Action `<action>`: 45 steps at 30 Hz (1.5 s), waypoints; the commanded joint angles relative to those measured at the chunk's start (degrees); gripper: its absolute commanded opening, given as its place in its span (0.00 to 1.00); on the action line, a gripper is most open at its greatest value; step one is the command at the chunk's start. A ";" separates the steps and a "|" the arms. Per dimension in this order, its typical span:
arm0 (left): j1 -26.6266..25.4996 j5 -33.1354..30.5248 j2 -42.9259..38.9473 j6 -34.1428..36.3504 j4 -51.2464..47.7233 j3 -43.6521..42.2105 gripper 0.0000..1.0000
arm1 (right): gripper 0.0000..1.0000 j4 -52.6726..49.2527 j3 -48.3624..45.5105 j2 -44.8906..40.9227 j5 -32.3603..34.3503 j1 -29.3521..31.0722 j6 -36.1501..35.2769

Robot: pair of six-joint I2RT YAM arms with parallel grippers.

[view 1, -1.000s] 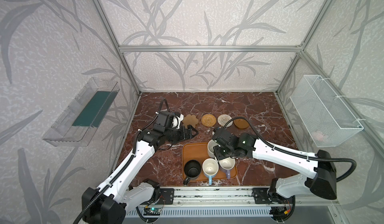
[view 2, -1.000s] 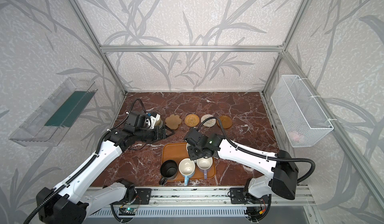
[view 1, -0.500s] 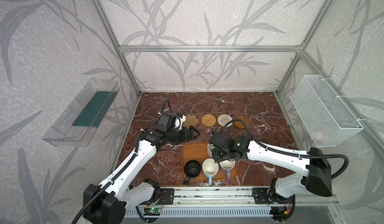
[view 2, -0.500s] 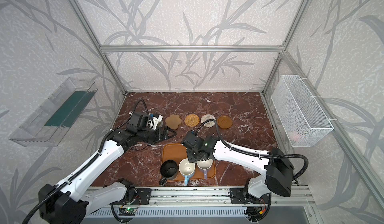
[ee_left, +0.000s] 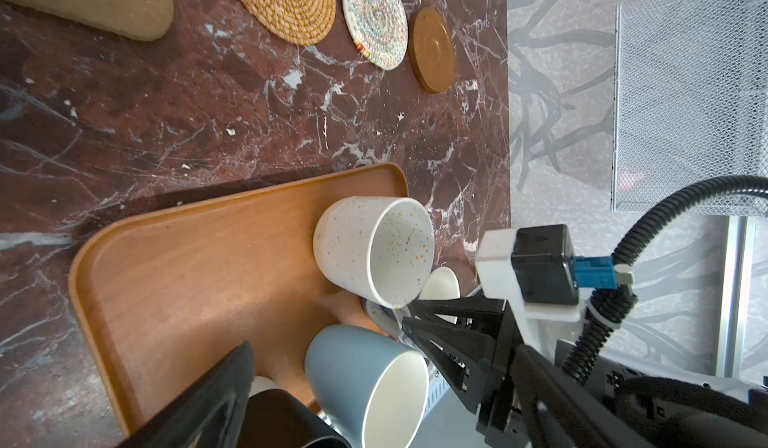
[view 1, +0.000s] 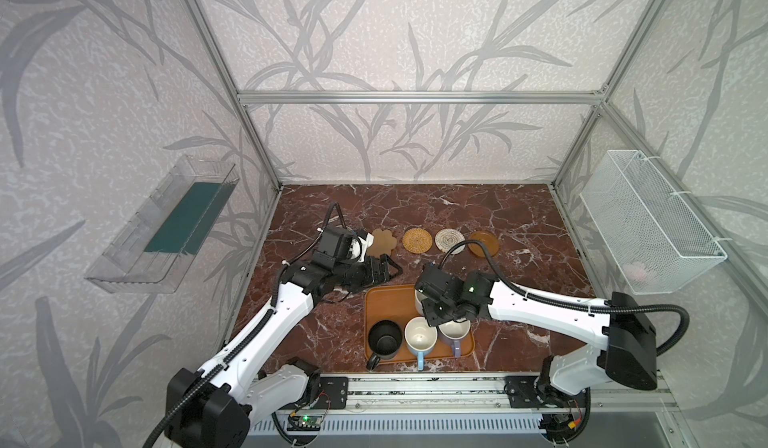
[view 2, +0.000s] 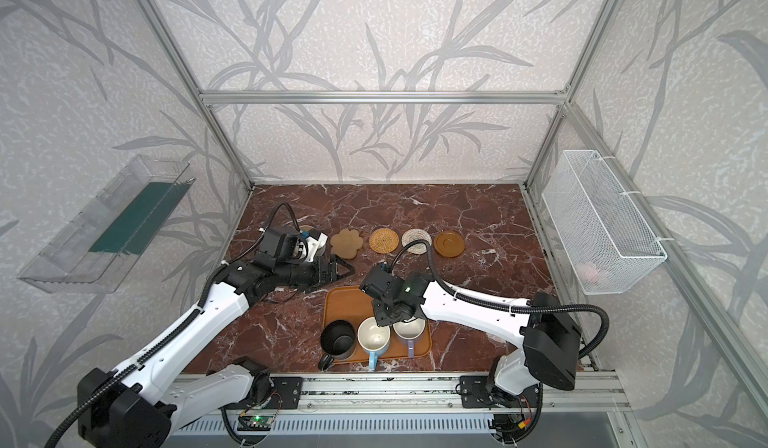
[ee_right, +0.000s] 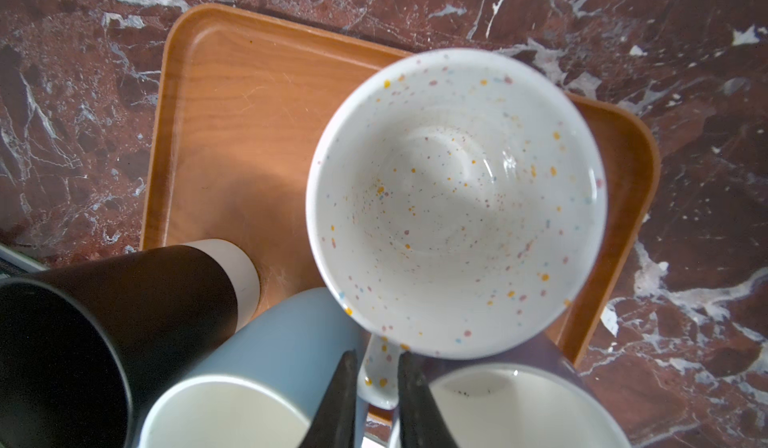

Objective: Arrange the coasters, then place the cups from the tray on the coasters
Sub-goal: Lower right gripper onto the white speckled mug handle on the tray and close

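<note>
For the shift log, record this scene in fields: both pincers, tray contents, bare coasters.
right pincer: shut on the handle of the speckled white mug
left pincer: open, holding nothing
orange-brown rectangular tray: holds that mug, a black mug, a light blue mug, a lavender mug
bare coasters: tan paw-shaped mat, golden woven rattan round, whitish woven rope round, brown wooden disc

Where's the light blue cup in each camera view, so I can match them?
In a top view: light blue cup, middle of the tray's front row.
In a top view: light blue cup, same place.
Left wrist: beside the black cup.
Right wrist: between black cup and lavender cup.
Shared landmark: the tray.
</note>
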 commanded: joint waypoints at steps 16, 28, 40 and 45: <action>-0.24 -4.05 -3.05 2.76 -4.34 1.73 0.99 | 0.21 0.49 1.10 4.74 1.93 -1.56 -0.30; -0.19 -4.89 -3.12 2.97 -4.11 1.15 0.99 | 0.32 -0.20 1.97 6.57 2.74 -2.50 -0.35; -0.21 -5.07 -3.17 3.54 -4.47 1.41 0.99 | 0.30 1.48 2.71 9.29 2.13 -2.78 -1.14; -0.24 -5.48 -3.22 3.72 -4.97 1.45 0.99 | 0.30 2.00 2.77 10.56 1.63 -4.49 -1.54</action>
